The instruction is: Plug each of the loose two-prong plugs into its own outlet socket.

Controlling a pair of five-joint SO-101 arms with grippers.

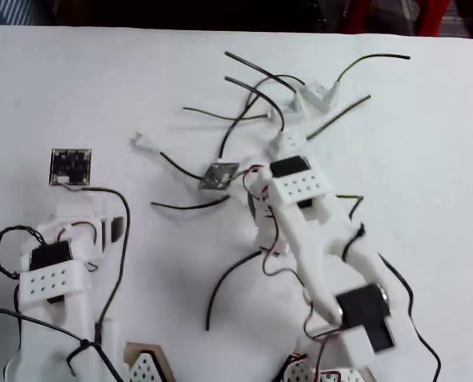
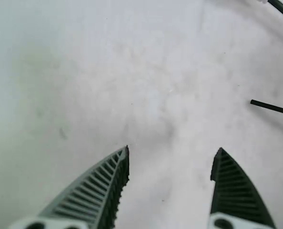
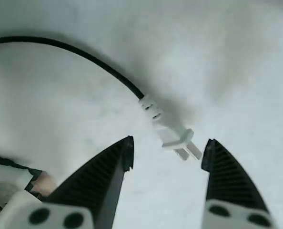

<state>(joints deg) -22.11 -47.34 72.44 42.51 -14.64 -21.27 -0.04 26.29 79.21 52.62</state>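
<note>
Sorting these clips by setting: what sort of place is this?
Likely a robotics lab bench: a white table, a left arm and right arm side by side, and a loose plug on a black cord.

Saw one white two-prong plug (image 3: 166,128) flat on the table (image 3: 237,57), both prongs bare, ribbed neck running into a black cord (image 3: 84,55). Found a second small white plug (image 1: 140,141) lying loose, well apart from the first, a dark cord trailing from it. Noted a white socket block (image 1: 314,97) toward the table's far side, black cords leaving both sides; could not tell whether anything sat plugged in.
</note>
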